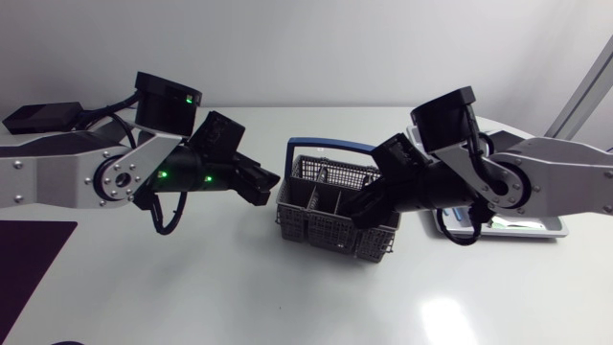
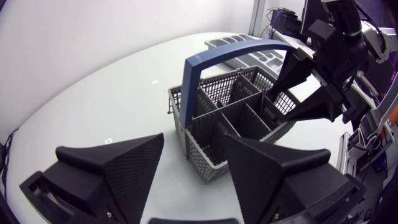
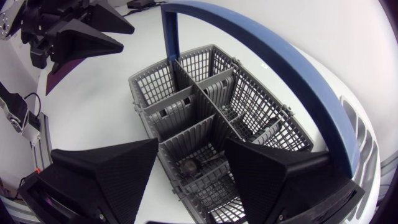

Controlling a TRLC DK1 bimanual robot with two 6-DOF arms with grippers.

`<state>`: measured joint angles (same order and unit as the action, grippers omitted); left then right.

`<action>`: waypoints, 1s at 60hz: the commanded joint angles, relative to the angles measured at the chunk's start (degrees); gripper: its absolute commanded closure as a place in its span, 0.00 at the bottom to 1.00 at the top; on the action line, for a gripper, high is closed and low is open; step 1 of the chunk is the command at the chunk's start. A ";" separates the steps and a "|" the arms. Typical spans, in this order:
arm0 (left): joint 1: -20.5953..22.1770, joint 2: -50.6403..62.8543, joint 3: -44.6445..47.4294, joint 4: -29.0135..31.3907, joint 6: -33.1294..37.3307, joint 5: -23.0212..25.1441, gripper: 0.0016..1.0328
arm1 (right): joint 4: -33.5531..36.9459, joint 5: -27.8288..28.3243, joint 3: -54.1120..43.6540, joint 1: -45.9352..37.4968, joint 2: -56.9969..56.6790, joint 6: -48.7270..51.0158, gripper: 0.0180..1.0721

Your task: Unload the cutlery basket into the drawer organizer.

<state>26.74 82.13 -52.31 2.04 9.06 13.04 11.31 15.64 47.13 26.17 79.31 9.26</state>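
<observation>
The basket point(image 1: 321, 228) stands mid-table point(image 1: 287, 297) with its blue handle point(image 1: 330, 146) upright. The left end effector point(image 1: 261, 184) hangs open just beside the basket. The right end effector point(image 1: 369, 206) is open over a compartment holding a utensil point(image 3: 189, 167). The organizer point(image 1: 541, 228) lies partly hidden under the right arm.

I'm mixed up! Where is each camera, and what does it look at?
Head view: above the table, looking down on the basket; left arm and right arm show.
Left wrist view: on the left arm, facing the basket past the left pincer; right pincer beyond.
Right wrist view: on the right arm, looking into the basket over its pincer.
All share the blue handle.
</observation>
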 commanded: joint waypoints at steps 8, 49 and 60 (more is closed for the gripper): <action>-0.29 -0.13 2.22 0.07 0.70 0.32 0.36 | -2.17 8.97 2.88 -0.42 5.77 2.61 0.21; -3.19 -3.29 4.59 0.24 1.31 0.32 0.36 | -3.75 13.63 14.39 7.93 15.53 5.33 0.05; -4.42 -5.05 4.77 0.94 1.75 0.23 0.36 | -0.94 15.21 13.86 8.89 14.38 7.09 0.05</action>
<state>23.22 78.85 -49.34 2.61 9.23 13.04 9.02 30.28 60.80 34.48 93.89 14.59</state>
